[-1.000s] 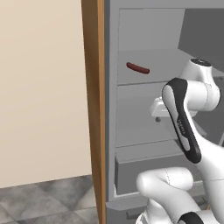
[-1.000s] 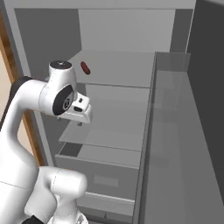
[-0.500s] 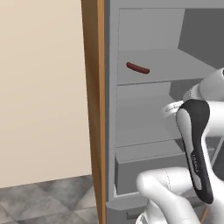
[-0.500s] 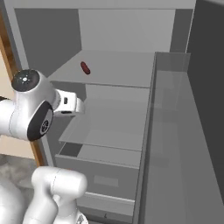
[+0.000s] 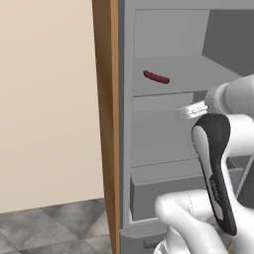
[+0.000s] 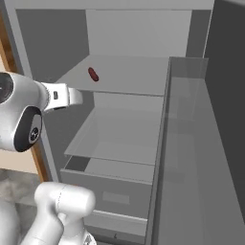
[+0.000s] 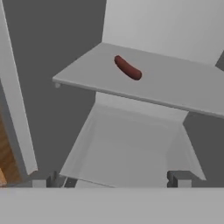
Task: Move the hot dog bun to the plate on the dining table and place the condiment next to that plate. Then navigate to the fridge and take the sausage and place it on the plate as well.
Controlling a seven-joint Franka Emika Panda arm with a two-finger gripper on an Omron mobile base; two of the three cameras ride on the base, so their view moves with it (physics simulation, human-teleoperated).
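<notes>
The sausage lies alone on the upper shelf of the fridge, left of centre, about midway between front and back. The gripper, jaws spread and holding nothing, hangs lower, facing the shelf's front edge, well short of the sausage, above a drawer and beside the wood side panel.

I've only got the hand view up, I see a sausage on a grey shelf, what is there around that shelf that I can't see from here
Observer: In the right base view, a drawer sits below the two shelves, at the fridge bottom.
Operator: And to the side?
Observer: In the left base view, a light wood side panel runs the fridge's full visible height, with a beige wall beyond it.
Operator: Where's the sausage on its shelf?
Observer: The sausage lies on the upper shelf, towards its left side.
</notes>
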